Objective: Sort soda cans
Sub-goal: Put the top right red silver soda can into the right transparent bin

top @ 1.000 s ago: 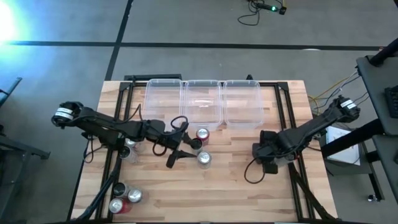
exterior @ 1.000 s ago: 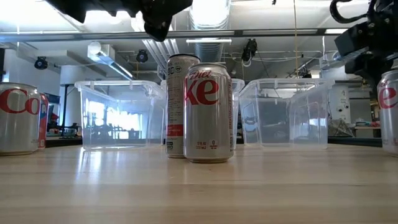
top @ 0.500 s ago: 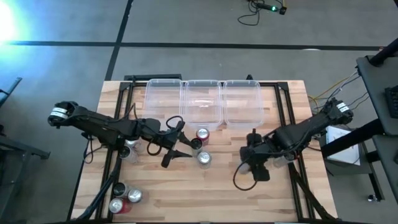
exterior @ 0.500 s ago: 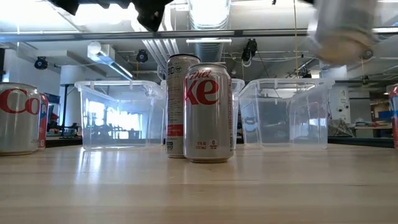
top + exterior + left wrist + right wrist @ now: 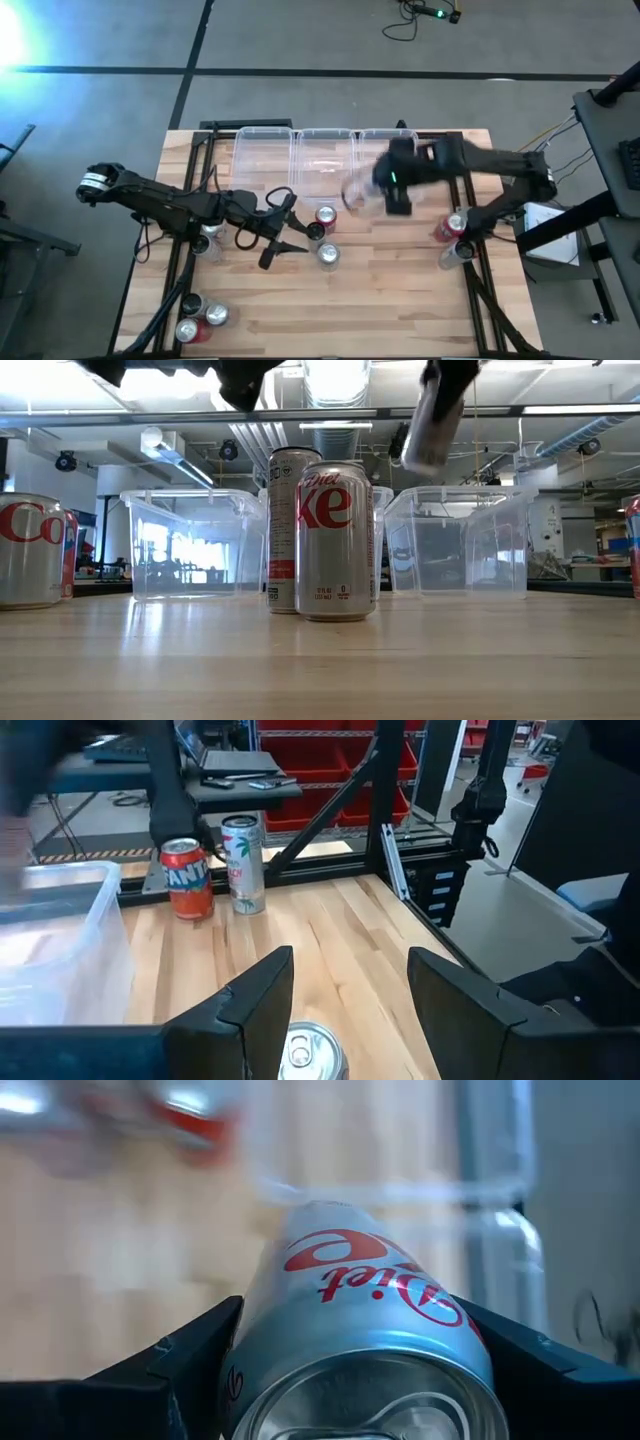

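My right gripper [image 5: 375, 185] is shut on a silver Diet Coke can [image 5: 357, 190] and holds it in the air over the near edge of the clear bins; in the low view the can [image 5: 432, 425] hangs tilted, high above the table. My left gripper [image 5: 283, 237] is open and hovers at mid-table, just left of a standing silver can [image 5: 328, 254] and a red can [image 5: 325, 217]. In the left wrist view a silver can top [image 5: 310, 1055] shows below the spread fingers [image 5: 262, 995]. My right gripper pinches the Diet Coke can by its side wall near the top end [image 5: 275, 1325], one finger [image 5: 190, 1355] on each side. The fingers come from above and lie roughly along the can. The can is lifted clear and tilted below them.
Three clear bins [image 5: 262, 165] [image 5: 325, 172] [image 5: 400, 150] stand in a row along the far edge. Several cans stand at the near left corner [image 5: 200, 320], two under the left arm [image 5: 208, 243], and two near the right edge [image 5: 447, 226] [image 5: 452, 252].
My right gripper, low at the table's right side a second ago, has risen with the silver can and swung quickly toward the far edge and left, reaching the bins. The can is now lifted clear. My left gripper has shifted slightly left and stayed open.
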Available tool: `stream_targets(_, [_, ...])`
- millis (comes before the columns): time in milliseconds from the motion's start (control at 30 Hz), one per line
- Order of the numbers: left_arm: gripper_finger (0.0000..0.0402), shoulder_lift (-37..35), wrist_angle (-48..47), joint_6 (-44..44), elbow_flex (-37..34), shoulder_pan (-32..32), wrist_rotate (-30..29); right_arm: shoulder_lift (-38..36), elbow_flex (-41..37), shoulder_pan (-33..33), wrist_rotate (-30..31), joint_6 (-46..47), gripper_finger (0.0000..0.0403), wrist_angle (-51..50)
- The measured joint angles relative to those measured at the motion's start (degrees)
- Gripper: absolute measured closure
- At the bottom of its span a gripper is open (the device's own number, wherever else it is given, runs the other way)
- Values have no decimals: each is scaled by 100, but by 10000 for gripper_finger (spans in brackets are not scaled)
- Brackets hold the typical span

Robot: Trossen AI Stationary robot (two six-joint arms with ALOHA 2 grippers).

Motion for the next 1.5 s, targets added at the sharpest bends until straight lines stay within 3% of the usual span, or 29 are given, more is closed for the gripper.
stream_targets(167, [219,2,6,-46,-97,1,-438,217,-173,-1391,-531,-768,104,87])
stream_targets(333, [219,4,-39,-642,-259,6,-684,884,-357,-2093,-930,-1161,104,298])
stream_targets(433, [219,4,-202,-1029,-331,-19,-699,1377,-368,-2273,-982,-1027,104,352])
stream_targets(533, [219,4,-165,-1165,-476,-24,-924,1745,-362,-2479,-1102,-154,104,312])
stream_targets(733, [219,-10,-80,-917,-536,191,-1816,2037,-372,-2752,-1485,861,103,432])
stream_targets(1000, [219,-24,-180,-728,-83,471,-1848,2052,-452,-2849,-1504,1661,103,909])
stream_targets(1500, [219,-17,-484,-907,-79,433,-2043,2063,-1090,-2919,-1426,3218,101,1483])
